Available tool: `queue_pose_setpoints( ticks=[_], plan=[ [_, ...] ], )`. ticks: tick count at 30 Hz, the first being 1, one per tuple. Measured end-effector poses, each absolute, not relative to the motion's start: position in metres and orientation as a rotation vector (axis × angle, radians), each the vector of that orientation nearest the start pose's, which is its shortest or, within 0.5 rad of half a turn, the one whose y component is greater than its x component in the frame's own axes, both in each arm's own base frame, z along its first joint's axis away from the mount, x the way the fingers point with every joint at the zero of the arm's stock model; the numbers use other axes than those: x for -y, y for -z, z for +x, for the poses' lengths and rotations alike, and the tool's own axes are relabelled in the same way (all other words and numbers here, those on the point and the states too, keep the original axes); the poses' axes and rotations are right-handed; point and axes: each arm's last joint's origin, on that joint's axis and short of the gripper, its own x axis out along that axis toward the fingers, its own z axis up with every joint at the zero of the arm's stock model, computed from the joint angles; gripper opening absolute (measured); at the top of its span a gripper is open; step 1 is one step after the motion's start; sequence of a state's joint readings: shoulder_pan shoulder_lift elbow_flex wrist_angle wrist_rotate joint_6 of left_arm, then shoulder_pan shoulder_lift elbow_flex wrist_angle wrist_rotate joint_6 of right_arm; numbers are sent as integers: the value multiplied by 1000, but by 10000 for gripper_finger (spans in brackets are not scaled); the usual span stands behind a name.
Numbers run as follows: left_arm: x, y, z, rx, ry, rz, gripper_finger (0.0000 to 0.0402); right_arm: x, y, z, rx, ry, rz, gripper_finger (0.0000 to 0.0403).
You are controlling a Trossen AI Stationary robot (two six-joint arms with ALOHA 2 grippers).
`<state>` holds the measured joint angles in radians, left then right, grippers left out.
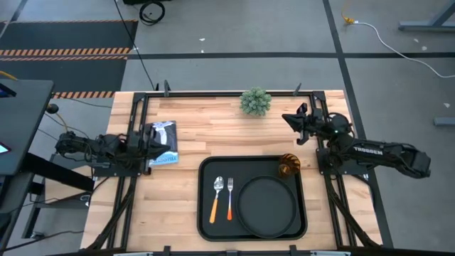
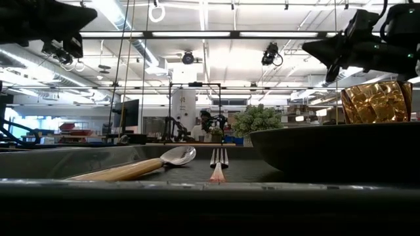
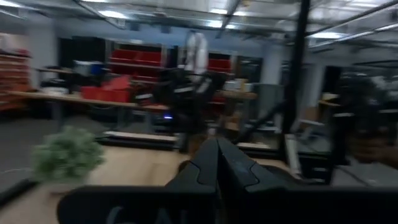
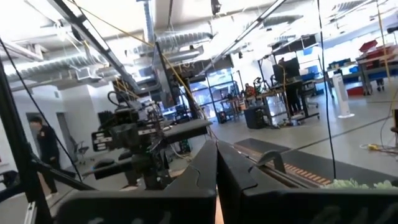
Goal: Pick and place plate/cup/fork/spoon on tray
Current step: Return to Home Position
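Note:
The black tray (image 1: 203, 213) lies at the table's near middle. On it the round black plate (image 1: 268, 206) lies flat on the right. The amber cup (image 1: 288, 166) stands upright at the tray's far right corner. The spoon (image 1: 217, 196) and the fork (image 1: 230, 196) lie side by side on the left, orange handles toward the near edge. The low view shows the spoon (image 2: 151, 167), fork (image 2: 218, 164), plate (image 2: 335, 147) and cup (image 2: 376, 101). My left gripper (image 1: 155, 146) is shut and empty at the table's left. My right gripper (image 1: 291, 119) is shut and empty, raised at the far right.
A small green plant (image 1: 255, 102) stands at the table's far middle. A blue and white packet (image 1: 165, 142) lies on the table's left by my left gripper. Bare wood lies between the tray and the far edge. A person (image 4: 43, 146) stands in the room beyond.

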<state>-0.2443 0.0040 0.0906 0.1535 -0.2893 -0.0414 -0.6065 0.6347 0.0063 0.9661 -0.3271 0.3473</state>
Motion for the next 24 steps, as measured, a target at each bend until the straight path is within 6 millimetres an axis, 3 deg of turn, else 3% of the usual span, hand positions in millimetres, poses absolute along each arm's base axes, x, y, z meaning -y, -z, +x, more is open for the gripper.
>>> queue_pose_setpoints(
  ticks=[9,14,20,24],
  plan=[
    [15,-208,87,232,15,-157,4,64,-195,115,337,165,252,5],
    [15,-207,87,217,16,-173,4,58,-212,104,425,18,234,4],
    [14,-207,87,218,6,-186,4,53,-223,87,532,58,145,3],
    [14,-207,87,218,-20,-198,4,52,-220,80,510,130,184,2]
  ],
)
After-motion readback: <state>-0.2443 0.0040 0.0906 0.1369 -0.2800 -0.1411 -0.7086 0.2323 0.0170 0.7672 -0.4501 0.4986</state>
